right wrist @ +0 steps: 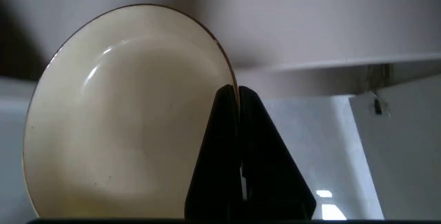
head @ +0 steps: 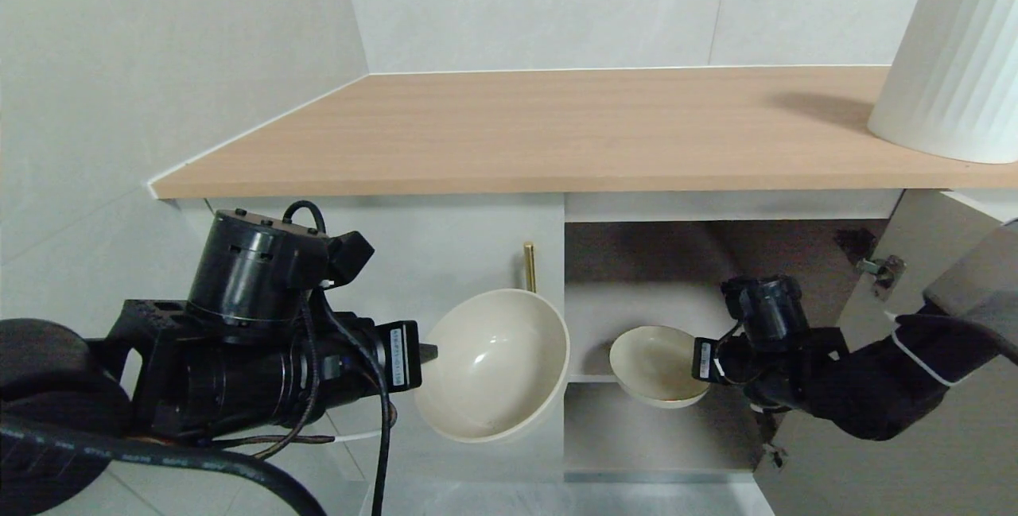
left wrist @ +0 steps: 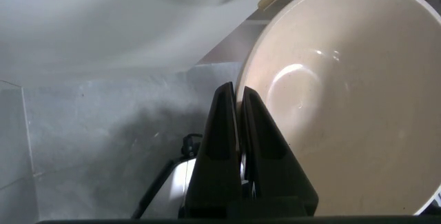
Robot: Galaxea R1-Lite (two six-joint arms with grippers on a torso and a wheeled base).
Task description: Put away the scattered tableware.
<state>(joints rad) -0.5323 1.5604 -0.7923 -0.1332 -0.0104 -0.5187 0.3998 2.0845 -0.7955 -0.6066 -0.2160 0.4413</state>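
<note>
In the open cabinet (head: 636, 261), the right pincer (head: 700, 361) clamps the small bowl (head: 656, 365) by its rim, seemingly just above the shelf (head: 588, 378). The left pincer (head: 429, 353) grips the large bowl (head: 493, 365) outside, before the brass handle (head: 529, 265). A white ribbed shade (head: 954, 55) stands on the surface (head: 557, 126).

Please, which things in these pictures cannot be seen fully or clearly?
Head view: white ribbed object, cut off by top and right edges.
Head view: open cabinet, its back lost in shadow.
Left wrist view: larger bowl, cut off by the picture's edge.
Right wrist view: smaller bowl, likewise cut off.
</note>
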